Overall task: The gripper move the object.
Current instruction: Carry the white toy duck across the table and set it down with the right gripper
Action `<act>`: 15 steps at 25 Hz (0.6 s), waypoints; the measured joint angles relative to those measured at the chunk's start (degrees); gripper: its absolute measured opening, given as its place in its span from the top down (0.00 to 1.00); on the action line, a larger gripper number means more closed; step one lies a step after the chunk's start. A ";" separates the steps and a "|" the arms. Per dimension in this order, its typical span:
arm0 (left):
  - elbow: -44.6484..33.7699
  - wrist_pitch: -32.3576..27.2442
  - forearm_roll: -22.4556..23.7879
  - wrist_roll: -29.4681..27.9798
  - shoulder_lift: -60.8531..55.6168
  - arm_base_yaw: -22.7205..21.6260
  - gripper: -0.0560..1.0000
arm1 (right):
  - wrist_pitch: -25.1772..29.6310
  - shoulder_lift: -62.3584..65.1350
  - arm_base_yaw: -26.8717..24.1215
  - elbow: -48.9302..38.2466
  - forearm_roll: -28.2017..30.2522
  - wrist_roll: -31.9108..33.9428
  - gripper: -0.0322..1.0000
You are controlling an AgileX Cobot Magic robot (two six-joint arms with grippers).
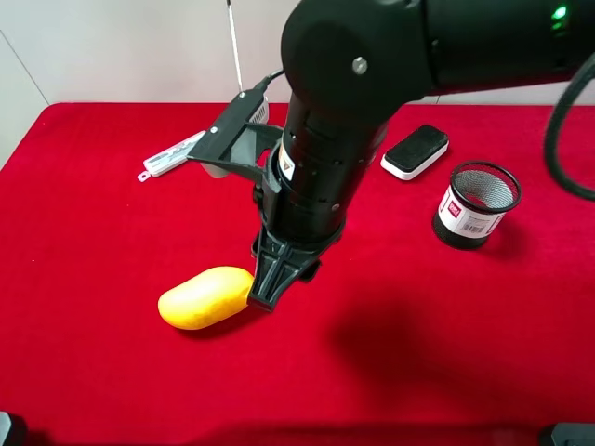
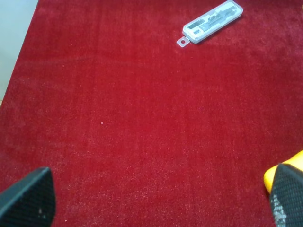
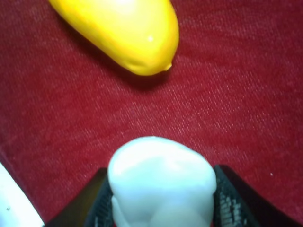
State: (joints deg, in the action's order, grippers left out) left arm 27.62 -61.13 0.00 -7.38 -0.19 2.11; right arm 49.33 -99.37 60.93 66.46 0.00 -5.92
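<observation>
Right now your right gripper (image 3: 161, 171), the black two-fingered claw on the thick dark arm (image 1: 372, 84), is pinching the tiny white rubber duck figurine (image 3: 161, 184). In the right wrist view its pale rounded body fills the gap: one black ribbed finger (image 3: 97, 203) presses against one flank, the other finger presses against the opposite flank, and the rounded top stands out past both fingertips. From the high camera you cannot see the duck at all, because the claw and arm hide it. There the claw points down at the red cloth tabletop (image 1: 93, 232), with its tip just beside the nearer end of the smooth yellow mango-shaped fruit (image 1: 204, 297). The wrist view shows a strip of bare red cloth between the duck and that fruit's tapered end, so the two are near but apart. The duck hangs well above the cloth. Your left gripper (image 2: 161, 182) is spread wide, its two dark fingertips (image 2: 28, 198) far apart with only red cloth between them, and a bit of the yellow fruit shows by one fingertip. Farther back on the cloth lie a long clear plastic case (image 1: 172, 153) and a flat black-and-white rounded block (image 1: 416, 150). To the right stands an upright black mesh cup (image 1: 476, 203) with a red-and-white label. All three are well apart from the claw.
</observation>
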 joint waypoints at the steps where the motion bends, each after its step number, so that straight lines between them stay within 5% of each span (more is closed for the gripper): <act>1: 0.00 0.00 0.00 0.00 0.00 0.00 0.10 | -0.59 -0.61 0.00 0.00 0.00 0.05 0.65; 15: 0.00 0.00 0.00 0.00 0.00 0.00 0.10 | -4.74 -7.94 0.00 0.00 -0.60 0.05 0.65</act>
State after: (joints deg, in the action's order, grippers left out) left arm 27.62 -61.13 0.00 -7.38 -0.19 2.11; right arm 44.60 -107.31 60.93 66.46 -0.60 -5.87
